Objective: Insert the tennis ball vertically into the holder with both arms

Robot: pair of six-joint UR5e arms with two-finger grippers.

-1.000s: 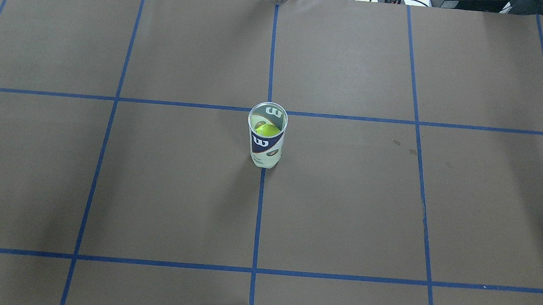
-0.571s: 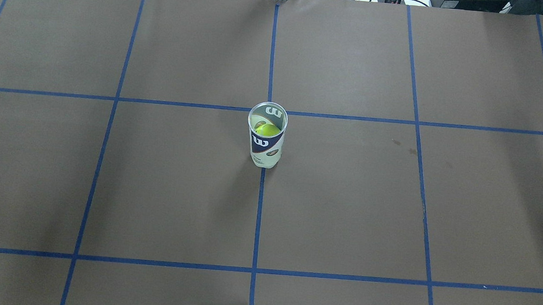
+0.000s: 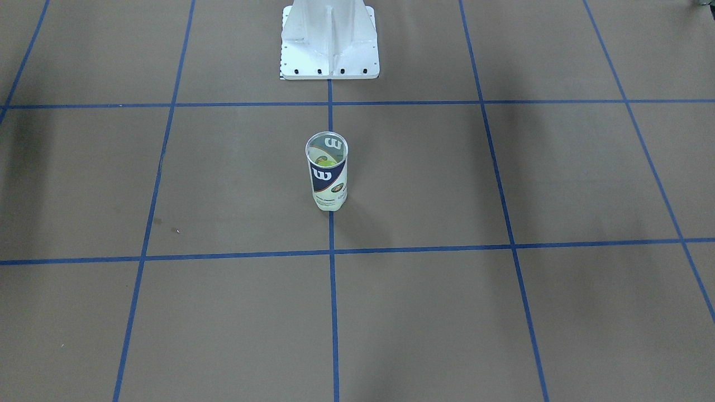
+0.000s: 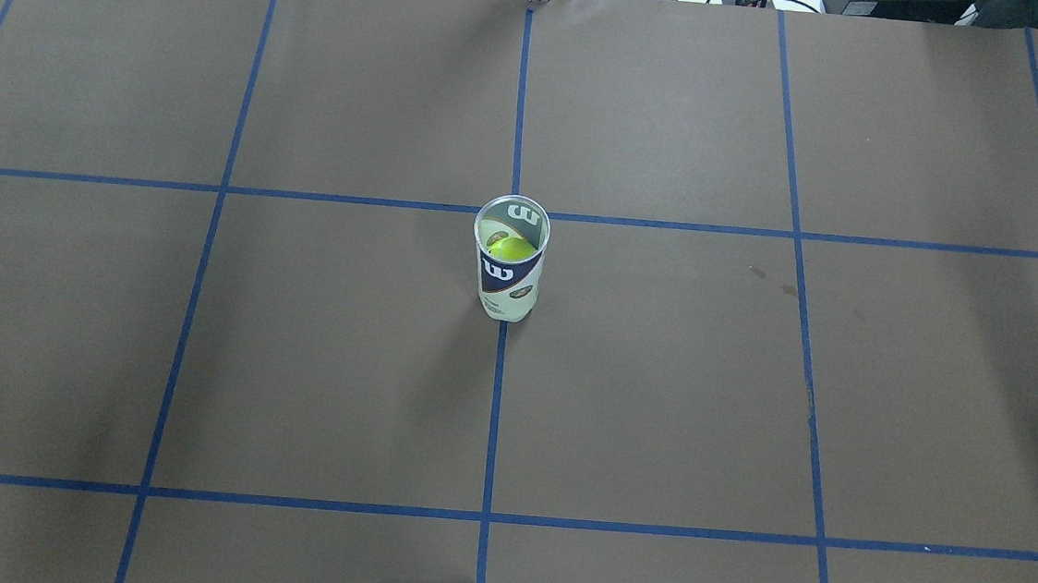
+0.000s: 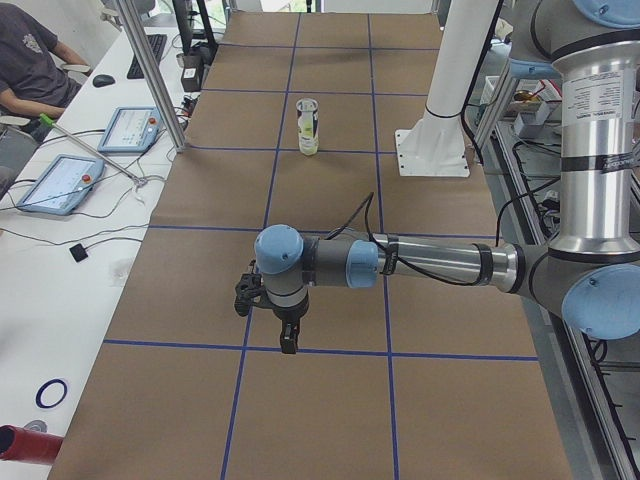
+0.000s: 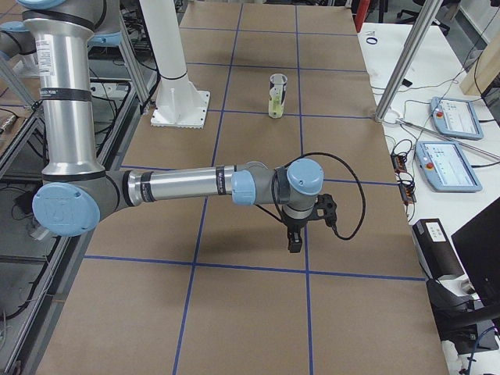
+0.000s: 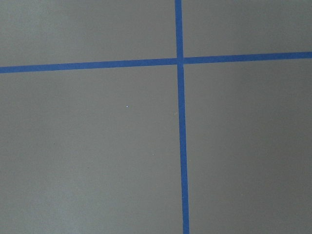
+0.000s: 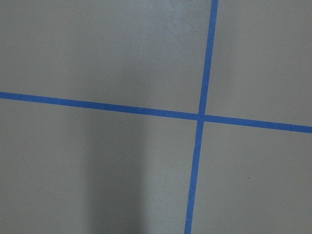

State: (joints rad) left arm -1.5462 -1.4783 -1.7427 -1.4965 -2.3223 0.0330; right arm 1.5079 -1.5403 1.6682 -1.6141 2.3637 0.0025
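Observation:
The holder [image 4: 509,263], a clear can with a navy-and-white Wilson label, stands upright at the table's middle, and shows in the front-facing view [image 3: 328,176] too. A yellow-green tennis ball [image 4: 511,248] sits inside it. In the exterior left view my left gripper [image 5: 288,343] hangs over the table far from the holder [image 5: 308,126]. In the exterior right view my right gripper [image 6: 294,244] hangs likewise far from the holder [image 6: 277,95]. I cannot tell whether either gripper is open or shut. Both wrist views show only brown table and blue tape.
The white pedestal base [image 3: 329,39] stands behind the holder on the robot's side. Blue tape lines [image 4: 494,419] grid the brown table. A metal post [image 5: 150,70], tablets [image 5: 130,128] and a seated operator [image 5: 30,60] are beside the table.

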